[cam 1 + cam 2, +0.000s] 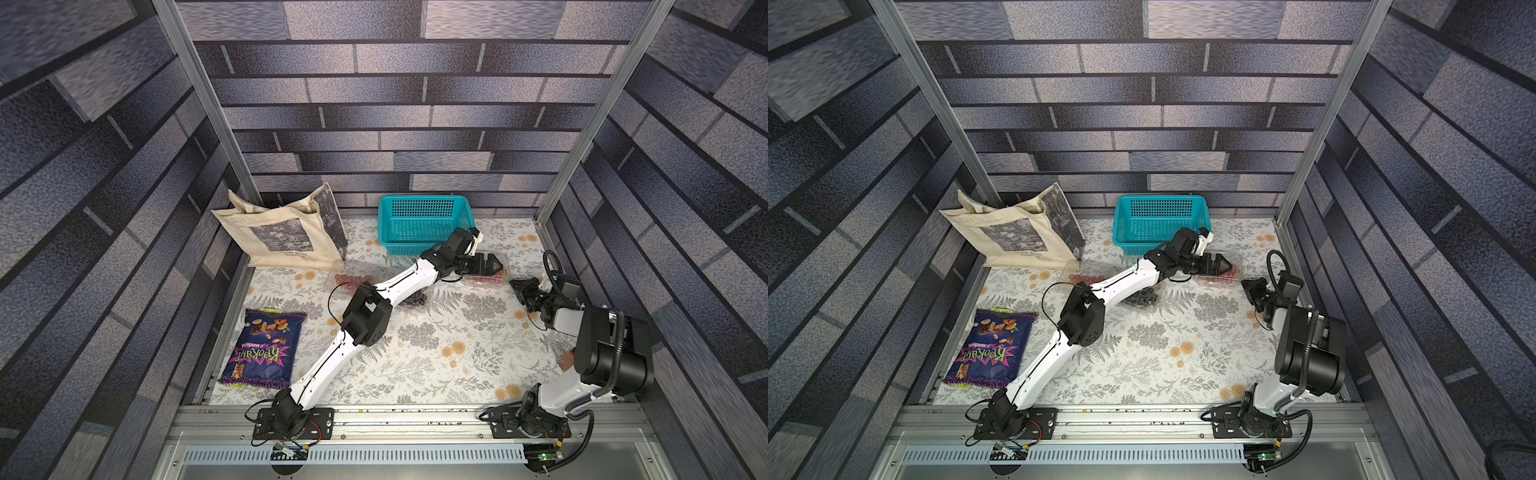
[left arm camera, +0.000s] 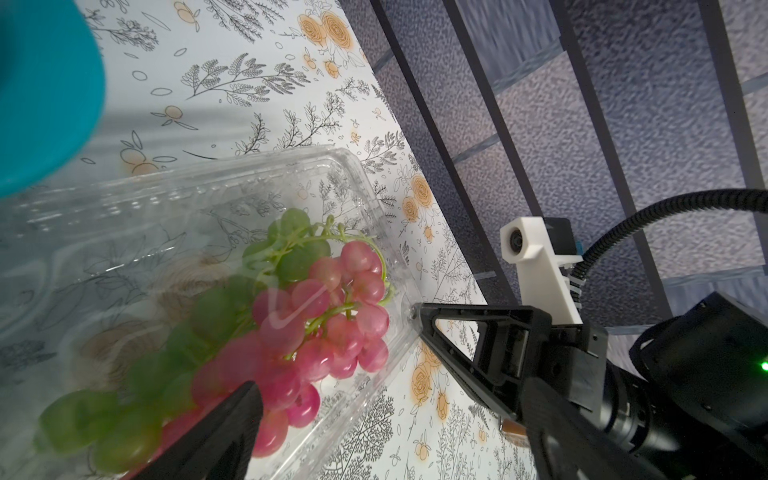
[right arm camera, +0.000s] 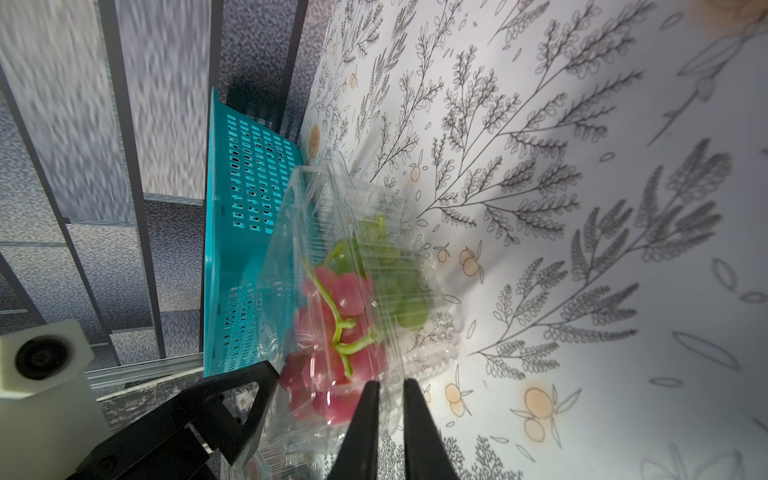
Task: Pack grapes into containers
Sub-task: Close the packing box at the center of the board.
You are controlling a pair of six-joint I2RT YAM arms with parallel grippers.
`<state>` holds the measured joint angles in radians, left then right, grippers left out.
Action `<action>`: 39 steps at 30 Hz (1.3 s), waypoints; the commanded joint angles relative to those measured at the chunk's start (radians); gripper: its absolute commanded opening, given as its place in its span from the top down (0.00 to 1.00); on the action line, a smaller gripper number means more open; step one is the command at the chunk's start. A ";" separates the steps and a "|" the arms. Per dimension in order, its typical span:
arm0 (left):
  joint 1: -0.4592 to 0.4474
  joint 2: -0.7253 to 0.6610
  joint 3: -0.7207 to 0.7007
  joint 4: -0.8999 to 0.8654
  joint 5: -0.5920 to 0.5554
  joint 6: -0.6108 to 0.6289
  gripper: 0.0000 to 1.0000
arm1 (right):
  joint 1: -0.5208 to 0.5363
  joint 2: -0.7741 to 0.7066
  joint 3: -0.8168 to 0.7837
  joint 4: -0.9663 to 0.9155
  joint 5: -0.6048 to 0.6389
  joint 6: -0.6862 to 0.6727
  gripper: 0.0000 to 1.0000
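A floral-patterned worktop (image 1: 436,353) seen from above, with two robot arms. Near the left edge lies a purple snack bag (image 1: 264,347) printed with a large Cyrillic word, upside down, reading roughly "Крокант"; a smaller line beside it is too small to read. At the far left stands a beige tote bag (image 1: 278,232) with a grey photo print and a caption too blurred to read. A teal basket (image 1: 419,224) sits at the far centre. Just nearer than it, to the right, a clear container (image 2: 357,183) holds red grapes (image 2: 332,299) and green grapes (image 2: 291,237). The left tool (image 1: 494,263) hangs over it, fingers spread wide, gripping nothing. The right tool (image 3: 390,384) has its fingers nearly together, pinching the container's rim at its right end. Under the left arm, a second container (image 1: 353,268) of red berries and a clump of dark grapes (image 1: 415,300) are partly hidden
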<state>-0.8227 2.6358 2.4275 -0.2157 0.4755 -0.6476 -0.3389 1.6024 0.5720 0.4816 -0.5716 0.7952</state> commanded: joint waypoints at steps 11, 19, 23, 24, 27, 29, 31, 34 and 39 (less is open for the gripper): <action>0.010 0.044 0.019 -0.043 0.009 -0.018 0.00 | -0.002 0.055 -0.042 0.030 -0.006 -0.002 0.87; 0.011 0.047 0.019 -0.042 0.010 -0.018 0.00 | -0.002 0.080 -0.049 0.073 -0.016 0.010 0.85; 0.013 0.049 0.019 -0.043 0.009 -0.016 0.00 | -0.001 0.095 -0.058 0.118 -0.022 0.030 0.80; 0.013 0.049 0.019 -0.042 0.009 -0.016 0.00 | 0.000 0.099 -0.061 0.131 -0.026 0.035 0.79; 0.017 0.051 0.018 -0.043 0.011 -0.017 0.00 | -0.001 0.110 -0.056 0.141 -0.032 0.040 0.78; 0.017 0.052 0.018 -0.041 0.011 -0.017 0.00 | -0.002 0.115 -0.055 0.154 -0.034 0.046 0.80; 0.018 0.052 0.020 -0.041 0.011 -0.017 0.00 | 0.001 0.118 -0.056 0.161 -0.034 0.048 0.82; 0.018 0.053 0.019 -0.041 0.012 -0.017 0.00 | 0.005 0.125 -0.052 0.167 -0.035 0.052 0.83; 0.018 0.053 0.018 -0.044 0.012 -0.018 0.00 | 0.011 0.131 -0.058 0.180 -0.027 0.061 0.84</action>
<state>-0.8097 2.6438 2.4306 -0.2024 0.4759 -0.6479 -0.3382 1.6997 0.5392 0.7090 -0.6155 0.8566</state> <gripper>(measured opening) 0.999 0.160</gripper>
